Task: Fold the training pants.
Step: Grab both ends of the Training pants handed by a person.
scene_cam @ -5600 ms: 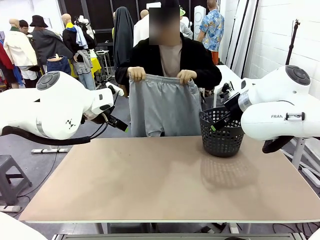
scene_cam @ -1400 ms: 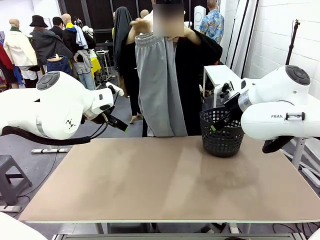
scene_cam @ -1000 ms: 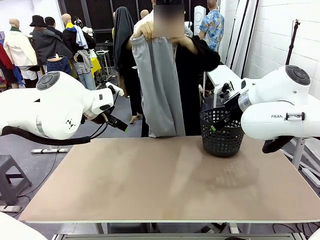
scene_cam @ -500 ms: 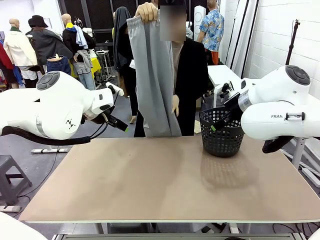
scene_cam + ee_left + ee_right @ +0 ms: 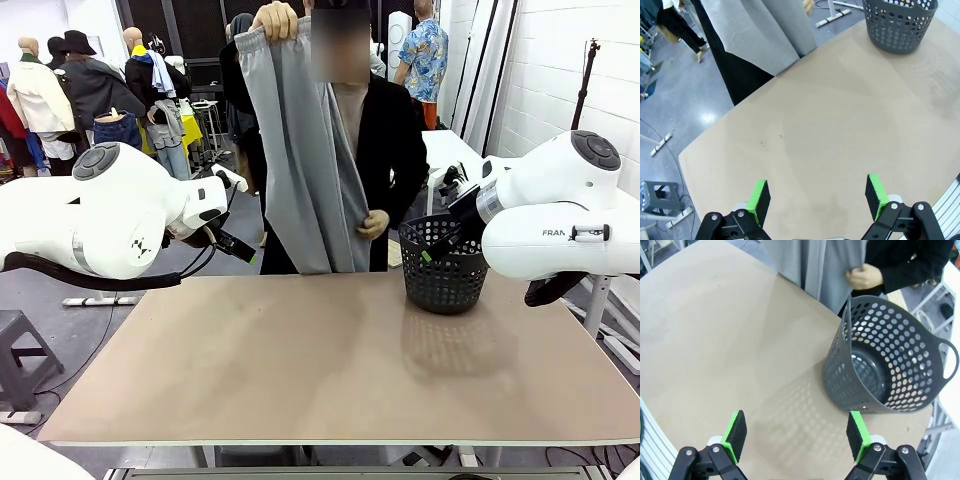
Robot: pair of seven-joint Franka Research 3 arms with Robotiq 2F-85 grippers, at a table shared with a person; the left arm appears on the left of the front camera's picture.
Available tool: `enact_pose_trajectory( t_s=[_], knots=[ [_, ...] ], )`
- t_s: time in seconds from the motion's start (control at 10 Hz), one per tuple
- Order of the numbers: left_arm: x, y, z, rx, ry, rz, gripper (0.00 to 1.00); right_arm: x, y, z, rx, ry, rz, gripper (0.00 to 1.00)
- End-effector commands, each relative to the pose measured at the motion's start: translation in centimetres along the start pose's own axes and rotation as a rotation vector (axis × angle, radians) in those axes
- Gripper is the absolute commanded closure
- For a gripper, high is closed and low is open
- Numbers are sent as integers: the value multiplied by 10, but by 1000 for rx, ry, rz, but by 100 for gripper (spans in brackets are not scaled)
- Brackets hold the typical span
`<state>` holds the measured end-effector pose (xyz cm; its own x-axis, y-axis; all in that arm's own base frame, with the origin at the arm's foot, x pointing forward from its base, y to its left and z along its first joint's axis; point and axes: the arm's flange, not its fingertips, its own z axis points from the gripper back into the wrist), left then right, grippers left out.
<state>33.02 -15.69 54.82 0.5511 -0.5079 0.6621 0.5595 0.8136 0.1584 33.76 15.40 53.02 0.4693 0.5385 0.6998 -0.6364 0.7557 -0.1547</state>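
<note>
Presently the training pants [image 5: 300, 150] are held up in the air at the far side of the table [image 5: 330, 380]. They appear doubled lengthwise, and the leg ends hang down behind the far edge.

- Hold: the gathered waistband is pinched in the person's raised hand [image 5: 275, 20]. One side of the hanging cloth is caught by the lower hand [image 5: 373, 224], near the black basket [image 5: 443, 265].
- Handling: the cloth is judged light, soft and limp. It should drape and sag, and creases will be lost unless it is laid flat. It is not fragile.
- Best grip is judged to be at the waistband or the leg hems, where the fabric is thickest.
- Left gripper [image 5: 817, 192]: poised over bare tabletop, fingers spread wide, nothing between them.
- Right gripper [image 5: 797, 435]: likewise spread wide and empty, set above the table just beside the basket.
- Both are well apart from the pants.
</note>
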Motion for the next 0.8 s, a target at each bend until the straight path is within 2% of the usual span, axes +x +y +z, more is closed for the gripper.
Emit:
enact_pose_trajectory(
  t_s=[0.0,0.7],
  knots=[
    [0,0,-1,0,1,1,0,0,-1,0,-2,0,-1,0],
    [0,0,-1,0,1,1,0,0,-1,0,-2,0,-1,0]
  ],
)
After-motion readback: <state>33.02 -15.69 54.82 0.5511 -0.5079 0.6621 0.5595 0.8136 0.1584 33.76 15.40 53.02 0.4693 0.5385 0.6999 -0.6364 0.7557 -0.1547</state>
